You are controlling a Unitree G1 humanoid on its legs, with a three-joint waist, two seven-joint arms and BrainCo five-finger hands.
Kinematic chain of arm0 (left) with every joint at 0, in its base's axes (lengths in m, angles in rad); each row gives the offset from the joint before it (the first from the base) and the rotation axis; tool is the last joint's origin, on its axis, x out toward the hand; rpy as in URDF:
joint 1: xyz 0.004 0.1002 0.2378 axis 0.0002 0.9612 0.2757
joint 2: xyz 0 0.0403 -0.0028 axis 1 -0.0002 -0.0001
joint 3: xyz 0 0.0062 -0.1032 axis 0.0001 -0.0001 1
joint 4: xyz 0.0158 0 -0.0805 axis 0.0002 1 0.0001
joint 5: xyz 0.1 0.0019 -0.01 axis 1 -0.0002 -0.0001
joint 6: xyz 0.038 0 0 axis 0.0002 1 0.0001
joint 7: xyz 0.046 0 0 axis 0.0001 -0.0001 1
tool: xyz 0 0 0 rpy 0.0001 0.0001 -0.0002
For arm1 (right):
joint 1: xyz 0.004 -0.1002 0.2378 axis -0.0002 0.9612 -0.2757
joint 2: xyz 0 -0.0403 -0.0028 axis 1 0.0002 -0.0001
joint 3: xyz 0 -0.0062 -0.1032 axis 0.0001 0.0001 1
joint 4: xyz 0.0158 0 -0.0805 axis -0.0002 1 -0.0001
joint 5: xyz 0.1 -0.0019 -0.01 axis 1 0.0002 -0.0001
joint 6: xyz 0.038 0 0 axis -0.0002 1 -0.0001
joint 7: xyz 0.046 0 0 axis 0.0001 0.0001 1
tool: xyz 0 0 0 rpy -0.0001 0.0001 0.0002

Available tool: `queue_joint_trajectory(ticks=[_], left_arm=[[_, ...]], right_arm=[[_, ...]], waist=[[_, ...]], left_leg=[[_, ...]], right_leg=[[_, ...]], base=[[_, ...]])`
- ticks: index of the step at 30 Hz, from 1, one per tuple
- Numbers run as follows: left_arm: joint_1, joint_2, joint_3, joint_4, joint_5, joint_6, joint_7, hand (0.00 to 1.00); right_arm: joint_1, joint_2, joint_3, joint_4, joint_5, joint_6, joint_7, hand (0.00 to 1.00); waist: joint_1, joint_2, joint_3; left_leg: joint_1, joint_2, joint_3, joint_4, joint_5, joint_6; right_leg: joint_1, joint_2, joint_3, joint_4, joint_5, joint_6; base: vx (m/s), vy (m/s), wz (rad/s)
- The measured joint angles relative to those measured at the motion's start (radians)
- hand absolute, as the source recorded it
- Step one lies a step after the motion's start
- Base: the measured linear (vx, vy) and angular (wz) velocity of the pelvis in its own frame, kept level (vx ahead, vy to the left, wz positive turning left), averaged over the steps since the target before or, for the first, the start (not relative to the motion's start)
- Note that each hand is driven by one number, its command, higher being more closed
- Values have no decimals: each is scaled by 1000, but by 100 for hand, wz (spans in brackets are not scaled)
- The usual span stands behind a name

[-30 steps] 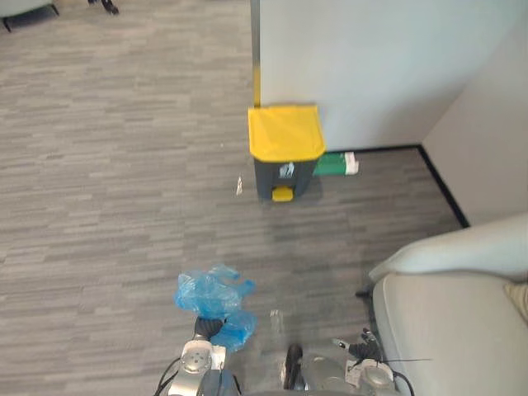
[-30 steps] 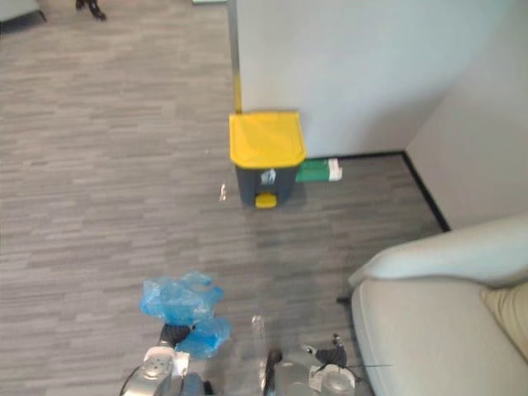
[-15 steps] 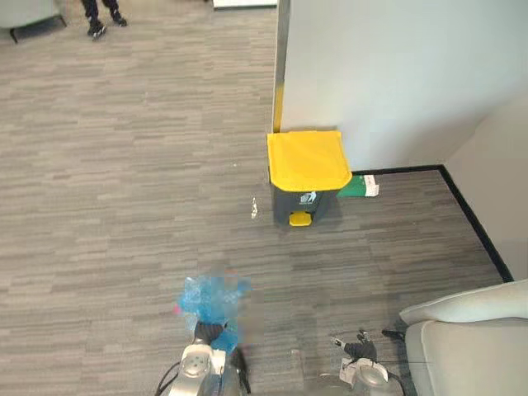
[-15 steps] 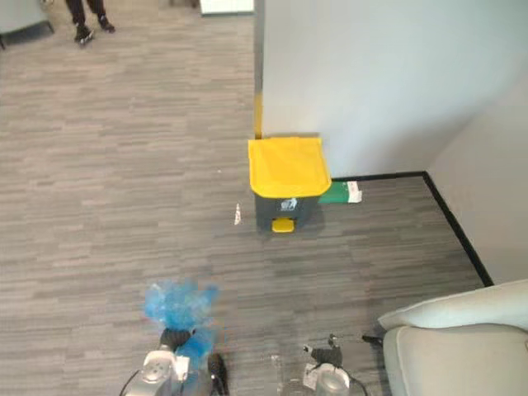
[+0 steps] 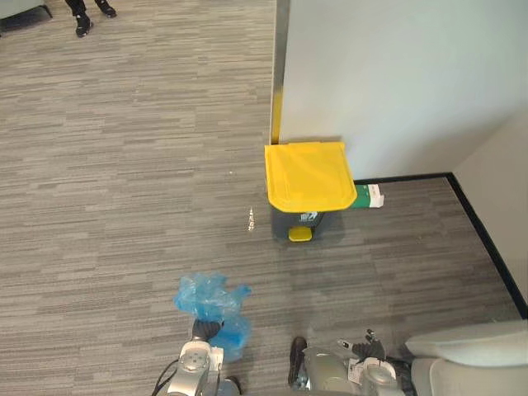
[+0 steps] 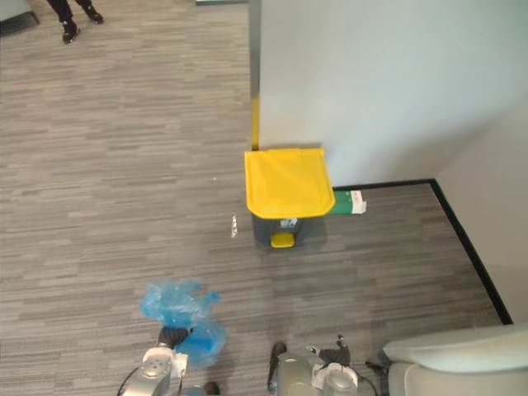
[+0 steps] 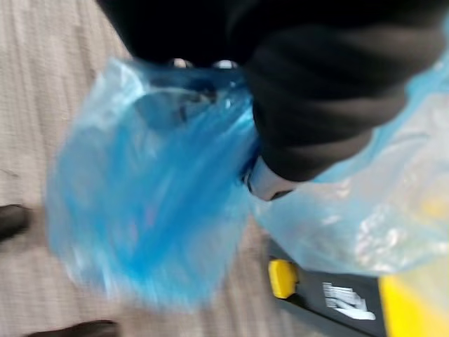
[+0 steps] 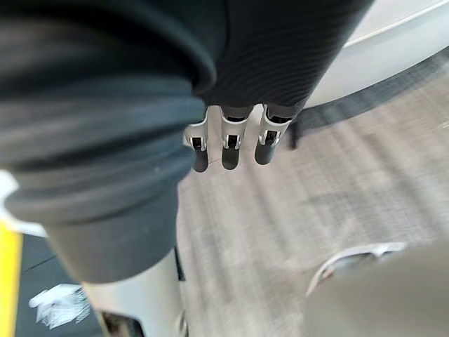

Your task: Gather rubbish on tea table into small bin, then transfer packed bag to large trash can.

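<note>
Blue bag (image 5: 210, 297) clenched in left hand (image 5: 202, 330); right hand (image 8: 230, 149) slack; yellow-lidded bin (image 5: 309, 175) bears unreadable label (image 5: 309, 218).

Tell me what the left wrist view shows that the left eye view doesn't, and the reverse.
Left wrist view: the blue bag's plastic close up, bunched in the left hand. Left eye view: the wall corner, a green box behind the yellow-lidded bin, a person's shoes far off, the sofa edge. Both: the bag and the bin's yellow lid and pedal.
</note>
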Motion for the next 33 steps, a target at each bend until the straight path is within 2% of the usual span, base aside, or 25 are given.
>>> queue_joint_trajectory(ticks=[1,3,5,6,7,8,10,13,14,16,17,19,20,22,23,24,25,26,27,28,29,30,31,32,33], left_arm=[[6,-20,0,-12,0,-1,-6,100],[7,-29,1,-20,0,1,-6,100],[10,-30,13,-21,0,2,-6,100],[11,-35,19,-17,0,3,-6,100],[7,-35,21,7,0,4,-5,100],[4,-34,21,11,0,4,-5,100],[-4,3,18,22,0,5,-4,100],[-5,21,18,29,-1,6,-3,100],[16,24,18,46,-1,7,-3,100],[38,23,5,53,-1,8,-3,100],[40,34,-13,59,-1,10,-2,100],[38,42,-13,75,-1,12,-2,100],[29,54,-13,86,-1,12,-1,100],[7,67,-13,102,-1,11,-1,100],[-3,70,-12,109,-1,12,-2,100],[-10,75,-6,110,-1,11,-2,100],[-11,80,2,108,-1,11,0,100],[-12,83,1,108,-1,11,0,100],[-29,69,1,124,-1,13,1,100],[-41,39,-2,125,-1,10,-2,100],[-45,31,-4,125,-1,10,-1,100],[-68,25,-8,127,-1,3,-2,100],[-91,27,-12,125,-1,2,0,100],[-102,29,-13,126,-1,2,0,100],[-140,32,-13,127,-1,2,2,100]], right_arm=[[1,1,5,-9,0,-1,3,0],[-9,0,-1,-11,0,0,3,0],[-17,1,-9,-13,0,1,2,0],[-16,-4,-19,-15,0,1,1,0],[-16,3,-43,-2,1,13,-1,0],[-14,6,-43,-4,0,14,-2,0],[-1,41,-43,-2,-1,19,-2,0],[-18,39,-43,-2,-1,19,-1,0],[-20,35,-43,2,-3,20,-1,0],[-14,17,-42,-1,-3,20,-1,0],[-15,16,-36,-6,-4,17,-1,0],[-20,9,-34,-1,-3,18,0,0],[-29,5,-28,-1,-3,16,0,0],[-45,0,-11,6,-3,9,-2,0],[-50,0,-11,6,-3,9,-3,0],[-60,0,-13,14,-3,9,-3,0],[-66,-1,-20,33,-3,10,-4,0],[-64,0,-27,33,-2,11,-6,0],[-75,-13,-37,34,-3,10,-6,0],[-97,-41,-42,36,-3,10,-6,0],[-98,-48,-49,32,-3,8,-6,0],[-83,-59,-88,29,-3,8,-6,0],[-42,-56,-108,28,-3,16,-6,0],[-34,-53,-114,30,-3,21,-6,0],[-16,-42,-127,43,5,43,-5,0]], waist=[[16,6,-4],[27,5,-4],[36,3,-4],[35,23,-14],[38,14,-18],[34,8,-20],[36,-32,-32],[38,-26,-25],[49,-6,-23],[46,-1,-23],[34,-16,-8],[22,-16,0],[18,-20,3],[12,-25,7],[9,-27,11],[8,-37,24],[6,-60,45],[7,-82,59],[12,-59,83],[19,-11,100],[17,0,108],[7,9,115],[1,2,111],[-2,3,112],[0,-15,123]], left_leg=[[-66,48,37,114,-39,38],[-128,69,74,91,-77,61],[-136,48,85,-127,-61,71],[-134,27,78,-346,40,93],[-112,-5,70,-413,113,58],[-103,-17,71,-425,114,60],[-97,-60,85,-449,103,75],[-67,-77,98,-449,69,78],[-16,-77,123,-453,30,77],[22,-77,146,-463,1,81],[95,-101,162,-483,-30,78],[135,-101,162,-486,-52,77],[165,-93,163,-493,-66,77],[187,-80,161,-510,-72,74],[195,-72,160,-510,-77,66],[216,-68,157,-500,-99,51],[239,-71,149,-449,-147,32],[248,-81,139,-397,-187,7],[255,-63,103,-334,-236,-12],[247,-33,53,-296,-260,16],[246,-25,39,-287,-261,21],[246,0,-20,-256,-277,41],[250,5,-80,-246,-326,41],[251,7,-94,-243,-345,34],[250,29,-120,-219,-387,-10]], right_leg=[[27,7,10,-16,-11,1],[53,-3,33,-34,-16,9],[57,-24,59,-33,-21,32],[57,-27,71,-30,-34,67],[62,-45,96,-30,-44,102],[61,-53,95,-38,-40,104],[81,-86,103,-103,-16,118],[83,-102,133,-78,-1,136],[57,-112,173,41,-10,149],[-40,-130,204,260,-10,157],[-180,-190,218,569,52,179],[-243,-206,192,667,10,137],[-298,-202,121,631,-48,113],[-348,-174,17,443,-35,87],[-362,-150,-18,291,17,69],[-371,-117,-34,80,115,61],[-371,-103,-34,-113,201,87],[-365,-103,-19,-159,208,91],[-370,-92,2,-98,283,53],[-390,-66,4,-18,236,54],[-398,-59,12,16,214,61],[-435,-45,58,159,146,80],[-481,-49,81,307,65,88],[-497,-52,84,349,47,87],[-533,-66,75,463,-19,58]], base=[[295,52,-20],[256,113,-41],[279,189,-48],[277,233,-21],[286,221,-11],[262,190,5],[223,140,4],[157,104,-26],[125,124,-60],[100,117,-51],[142,106,-26],[173,66,-16],[200,15,-11],[246,-31,3],[348,-106,17],[460,-169,28],[409,-168,27],[366,-169,18],[337,-141,-12],[322,-124,-21],[295,-131,-2],[234,-165,58],[212,-170,76],[227,-183,83],[267,-215,46]])
